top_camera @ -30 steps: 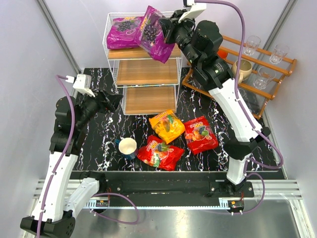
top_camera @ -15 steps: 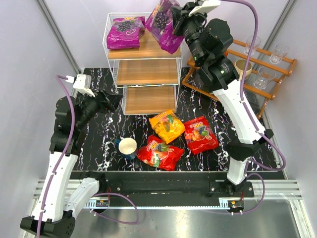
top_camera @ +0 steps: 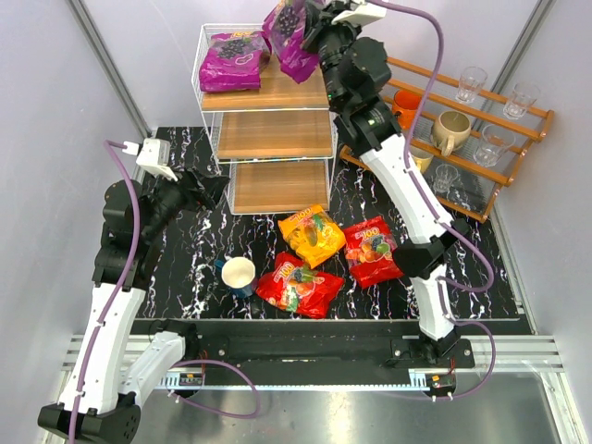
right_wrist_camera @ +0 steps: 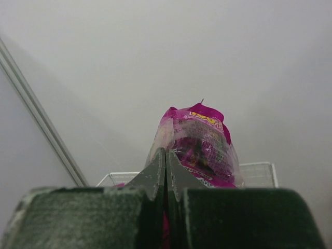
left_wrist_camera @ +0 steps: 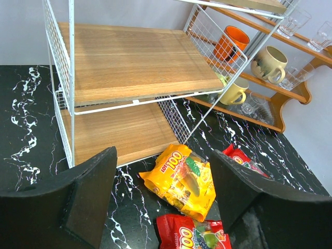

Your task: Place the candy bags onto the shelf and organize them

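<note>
The white wire shelf (top_camera: pixel 268 148) stands at the back with three wooden tiers. One purple candy bag (top_camera: pixel 231 61) lies on its top tier at the left. My right gripper (top_camera: pixel 313 37) is shut on a second purple bag (top_camera: pixel 289 35), holding it upright over the right of the top tier; it also shows in the right wrist view (right_wrist_camera: pixel 199 145). An orange-yellow bag (top_camera: pixel 313 234) and two red bags (top_camera: pixel 373 250) (top_camera: pixel 298 285) lie on the table. My left gripper (left_wrist_camera: pixel 163 194) is open and empty, well above the table in front of the shelf (left_wrist_camera: pixel 129 78), with the orange bag (left_wrist_camera: pixel 181 179) between its fingers' view.
A white-and-blue cup (top_camera: pixel 238 276) stands near the front left of the bags. A brown stepped rack (top_camera: pixel 462 139) with mugs and glasses stands to the right of the shelf, close to my right arm.
My right gripper has carried the purple bag toward the back, above the top tier. The left arm has not moved.
</note>
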You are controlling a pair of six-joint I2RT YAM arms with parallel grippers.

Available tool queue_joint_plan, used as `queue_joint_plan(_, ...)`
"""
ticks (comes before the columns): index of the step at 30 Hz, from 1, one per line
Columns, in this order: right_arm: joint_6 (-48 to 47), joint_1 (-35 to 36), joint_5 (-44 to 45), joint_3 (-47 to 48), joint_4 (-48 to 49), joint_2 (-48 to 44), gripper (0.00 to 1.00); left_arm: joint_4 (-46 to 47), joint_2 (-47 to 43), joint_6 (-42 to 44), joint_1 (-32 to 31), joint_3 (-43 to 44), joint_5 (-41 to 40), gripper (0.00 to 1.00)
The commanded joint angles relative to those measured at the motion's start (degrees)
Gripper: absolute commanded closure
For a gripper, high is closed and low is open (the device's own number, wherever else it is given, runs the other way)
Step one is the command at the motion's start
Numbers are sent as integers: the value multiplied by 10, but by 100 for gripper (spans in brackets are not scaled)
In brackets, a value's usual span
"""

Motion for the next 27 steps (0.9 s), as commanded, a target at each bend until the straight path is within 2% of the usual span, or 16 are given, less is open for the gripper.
queue_joint_plan(1,62,-2,9,39,85,22,100,29,-14,2,1,-3,3,26)
queue_joint_plan(12,175,-2,-8,2,57,42,100,24,-18,3,1,-9,-1,26)
queue_joint_plan(24,298,5,-70,8,23,43,100,31,-19,-2,1,-16,1,26)
queue_joint_plan(27,318,5,-70,7,-12,42,100,31,-19,-2,1,-16,2,26)
